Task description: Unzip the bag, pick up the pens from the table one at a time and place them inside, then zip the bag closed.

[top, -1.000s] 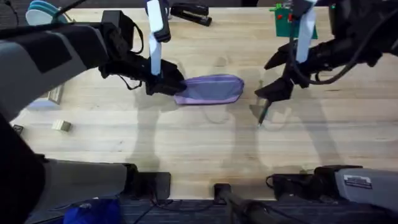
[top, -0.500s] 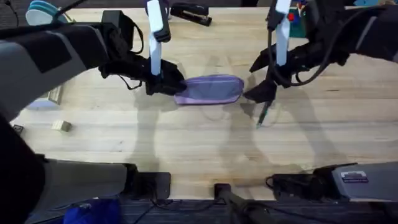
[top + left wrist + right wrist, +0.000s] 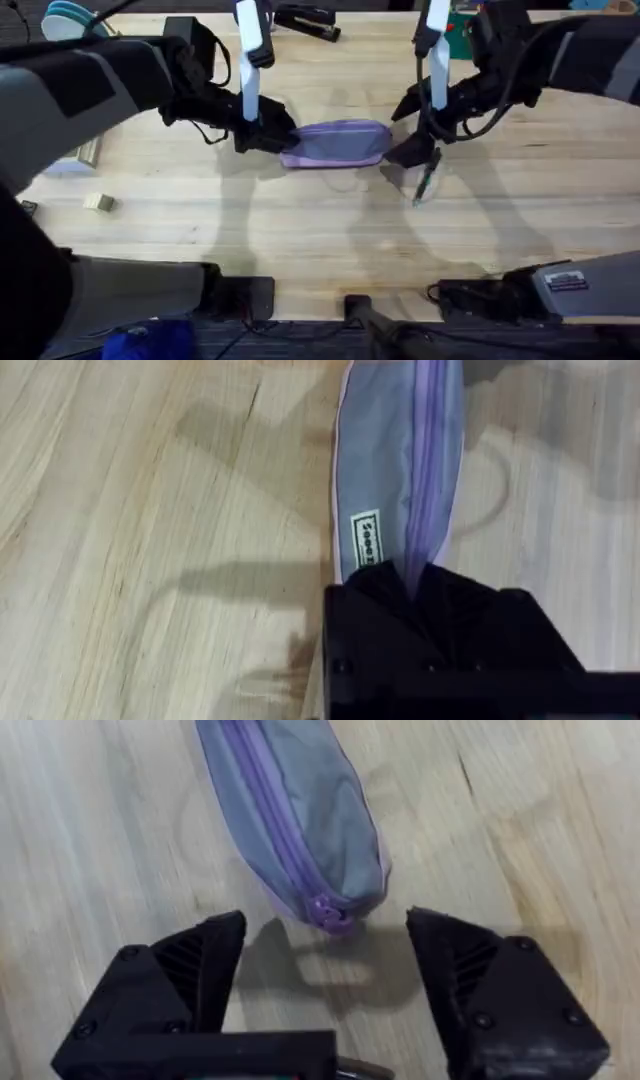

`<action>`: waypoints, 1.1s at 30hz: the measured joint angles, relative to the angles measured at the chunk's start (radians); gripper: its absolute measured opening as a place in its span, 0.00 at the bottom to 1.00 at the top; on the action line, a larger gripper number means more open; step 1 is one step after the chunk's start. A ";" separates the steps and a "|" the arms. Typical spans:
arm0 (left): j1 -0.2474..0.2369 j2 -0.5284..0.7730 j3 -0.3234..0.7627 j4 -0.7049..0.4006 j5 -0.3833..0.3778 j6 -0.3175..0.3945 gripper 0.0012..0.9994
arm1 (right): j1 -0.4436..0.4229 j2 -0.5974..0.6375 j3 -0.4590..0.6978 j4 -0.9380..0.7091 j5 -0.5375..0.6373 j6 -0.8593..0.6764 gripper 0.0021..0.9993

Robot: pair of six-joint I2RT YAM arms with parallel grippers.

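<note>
One second gone and plenty to report, starting nearest: no shift at all from the pen [image 3: 424, 184], lying loose on the counter [image 3: 300, 230] just off the bag's right end, untouched. Just beyond it, small movement: eased in leftward from just off to the right, now hanging with the right pincer [image 3: 405, 130] spread wide at the right tip of the bag [image 3: 336, 143]. Seen from the right wrist, fingers apart either side of the zipper pull [image 3: 325, 910], close but not yet on it. Across at the far-left end of the pouch, holding steady throughout: left pincer [image 3: 268, 135] pressed together on the fabric, pinching the bag's end right at the zipper line, as in the left wrist view [image 3: 415, 585]. Bag flat on the counter mid-field, zipper running its length and, by the look of it, closed. Meaning for the task, as a judgement: anchoring done, unzipping about to begin, pen loading and closing all ahead; needs a clean nip on that small pull next. Now the count, near to far: one pen, one bag, one zipper pull, two pincers, and at the far edge one black stapler [image 3: 305, 20].
</note>
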 joint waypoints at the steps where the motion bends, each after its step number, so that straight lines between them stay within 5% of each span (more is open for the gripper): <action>1: 0.000 0.000 0.000 0.000 0.000 0.000 0.04 | 0.001 0.000 0.000 0.001 -0.001 0.000 0.95; 17: 0.000 0.000 0.000 0.000 0.000 0.000 0.04 | 0.006 0.002 0.000 0.003 -0.003 -0.002 0.81; 33: 0.000 0.000 0.000 0.001 0.000 0.000 0.04 | 0.009 0.002 0.001 0.000 -0.030 -0.005 0.05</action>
